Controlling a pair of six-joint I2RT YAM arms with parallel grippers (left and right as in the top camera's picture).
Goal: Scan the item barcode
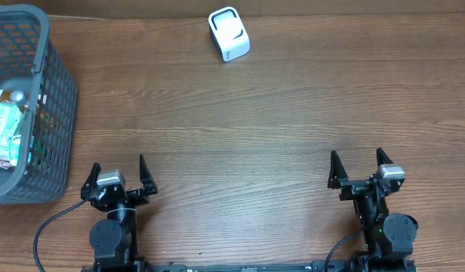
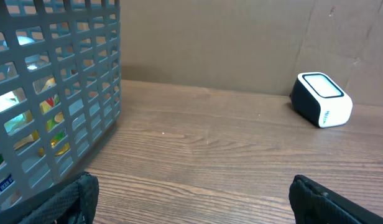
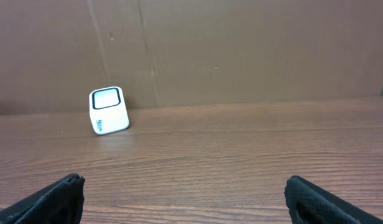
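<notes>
From above, the packets (image 1: 4, 128) to scan lie in the grey basket (image 1: 59, 98) at the left end of the worktop (image 1: 255, 128). The left claw (image 1: 118, 165) is nearer: the basket sits left of it and a bit ahead. The right claw (image 1: 357, 155) is well apart. Both are spread wide and hold nothing. Left wrist view: basket (image 2: 67, 74) close on the left, white scanner (image 2: 321, 99) far right. Right wrist view: only the scanner (image 3: 109, 110), ahead and left.

White scanner (image 3: 109, 110) on table (image 3: 253, 143), wall (image 3: 241, 50) behind — right pincer (image 3: 182, 186) spread wide
</notes>
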